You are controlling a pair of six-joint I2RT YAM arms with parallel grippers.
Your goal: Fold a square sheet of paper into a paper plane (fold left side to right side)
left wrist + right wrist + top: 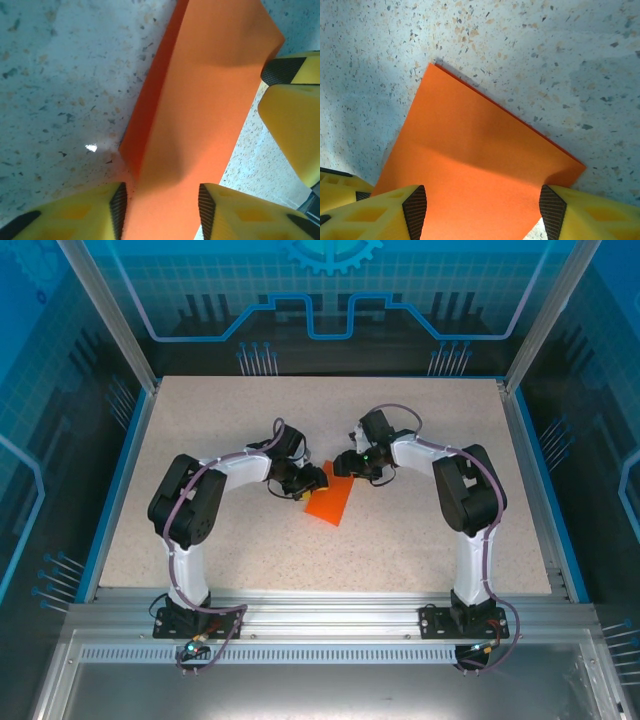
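The left gripper [160, 207] has its fingers part-way spread, one pad on each long edge of the square sheet of paper [200, 100]. I cannot tell whether they squeeze it or only straddle it. The right gripper [482, 207] stands spread wide over the sheet's other end, its pads clear of the edges. The sheet lies flat, now a narrow oblong with a darker layer showing under one long side, so I judge the side-to-side fold made or being pressed. Under the sheet, the speckled table [200, 440] spreads out on every side. No nose or centre crease yet, so most of the plane is left.
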